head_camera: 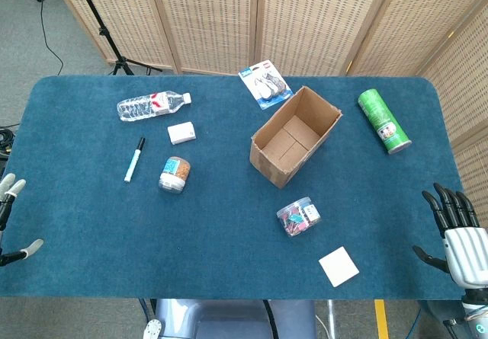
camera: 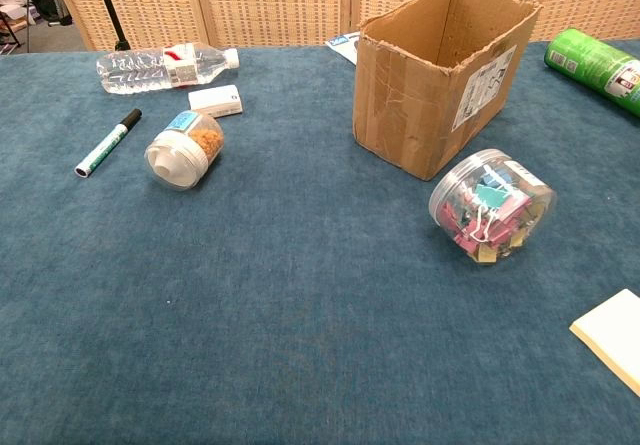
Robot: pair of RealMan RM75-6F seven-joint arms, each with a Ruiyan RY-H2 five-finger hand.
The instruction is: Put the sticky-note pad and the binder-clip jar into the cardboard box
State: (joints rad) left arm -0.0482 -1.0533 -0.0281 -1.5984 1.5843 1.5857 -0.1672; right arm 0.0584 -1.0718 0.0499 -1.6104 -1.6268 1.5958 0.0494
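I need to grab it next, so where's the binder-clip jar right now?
In the head view the binder-clip jar lies on its side right of centre, just in front of the cardboard box, with the sticky-note pad nearer the front edge.

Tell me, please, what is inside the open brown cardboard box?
The open brown cardboard box looks empty: the head view shows only bare bottom flaps. Its near inner corner is hidden by the wall.

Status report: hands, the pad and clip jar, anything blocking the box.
Left hand and right hand open, holding nothing. Sticky-note pad and binder-clip jar on table, outside cardboard box. Box open-topped, path unobstructed.
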